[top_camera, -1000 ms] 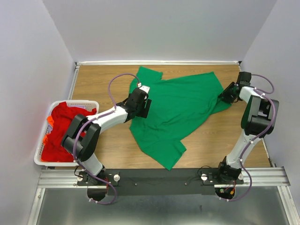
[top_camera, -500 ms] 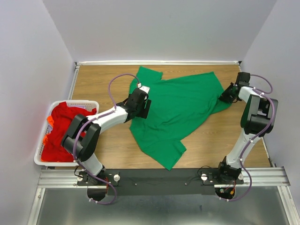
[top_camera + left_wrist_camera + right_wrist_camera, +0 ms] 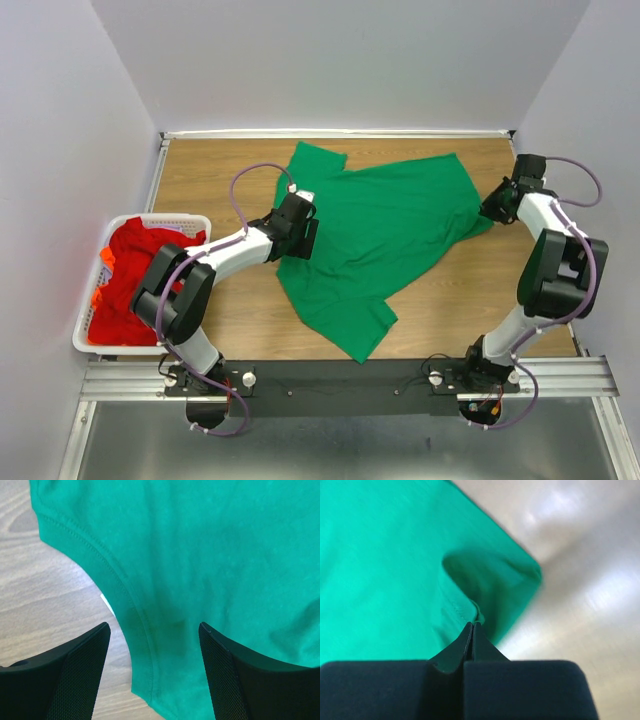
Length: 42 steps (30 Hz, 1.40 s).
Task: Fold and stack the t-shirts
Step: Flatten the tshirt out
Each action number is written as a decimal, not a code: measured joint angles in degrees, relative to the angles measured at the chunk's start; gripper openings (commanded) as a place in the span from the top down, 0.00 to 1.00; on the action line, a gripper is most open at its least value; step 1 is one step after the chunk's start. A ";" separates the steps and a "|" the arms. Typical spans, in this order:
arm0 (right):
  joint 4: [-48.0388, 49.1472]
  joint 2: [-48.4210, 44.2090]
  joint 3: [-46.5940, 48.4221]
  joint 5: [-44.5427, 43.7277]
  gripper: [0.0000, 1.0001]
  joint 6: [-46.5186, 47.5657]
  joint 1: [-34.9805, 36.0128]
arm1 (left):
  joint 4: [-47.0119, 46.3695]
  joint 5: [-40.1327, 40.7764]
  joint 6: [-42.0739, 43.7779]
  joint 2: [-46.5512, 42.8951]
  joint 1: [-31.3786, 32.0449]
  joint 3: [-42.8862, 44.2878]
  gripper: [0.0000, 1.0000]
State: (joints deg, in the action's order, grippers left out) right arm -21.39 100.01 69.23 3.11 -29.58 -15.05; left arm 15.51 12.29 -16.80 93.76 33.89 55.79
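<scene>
Green soft cloth, namely a solid bright green short-sleeved t-shirt (image 3: 380, 235), is seen spread rumpled and unfolded over the middle of the brown wooden table (image 3: 210, 175), one sleeve pointing to 11 o'clock and a corner trailing to 6 o'clock. At the shirt's 3 o'clock edge a fold of its hem is pinched between the closed fingers of the right gripper (image 3: 472, 627), and the cloth is puckered there. At the 9 o'clock edge the left gripper (image 3: 152, 630) is held just above the curved hem with its fingers spread wide; nothing is grasped, and cloth and bare wood are both seen between them. Further out, at 8 o'clock of the table, the red and orange t-shirts (image 3: 135, 275) are heaped in the white slatted plastic basket (image 3: 85, 335), well apart from the green one. No fold has been made and no stack begun, so the task is judged to be at its start: the first shirt is only being straightened, and every shirt remains to be folded and stacked.
</scene>
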 measured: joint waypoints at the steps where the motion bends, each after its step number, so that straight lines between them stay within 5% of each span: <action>1: -1.33 -1.95 -1.57 -0.85 0.99 0.20 0.00 | 0.42 0.11 -0.22 0.00 0.00 0.00 0.20; 14: -13.68 -20.26 -15.43 -13.14 0.99 0.66 -0.22 | 1.29 1.46 0.24 -2.73 -0.02 0.02 0.20; 28: -23.30 -26.49 -17.53 -23.15 0.91 -3.63 -2.60 | 1.40 2.75 1.05 -7.21 -0.61 -0.13 0.20; 42: -27.47 -42.86 -18.64 -16.98 0.45 -1.55 -2.36 | 3.41 5.07 -0.57 -10.36 -1.92 0.04 0.20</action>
State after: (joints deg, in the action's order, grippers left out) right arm -48.86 57.14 50.59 -13.87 -31.14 -17.41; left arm 18.92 17.37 -17.37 83.40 31.97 55.83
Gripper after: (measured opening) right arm 0.485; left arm 0.797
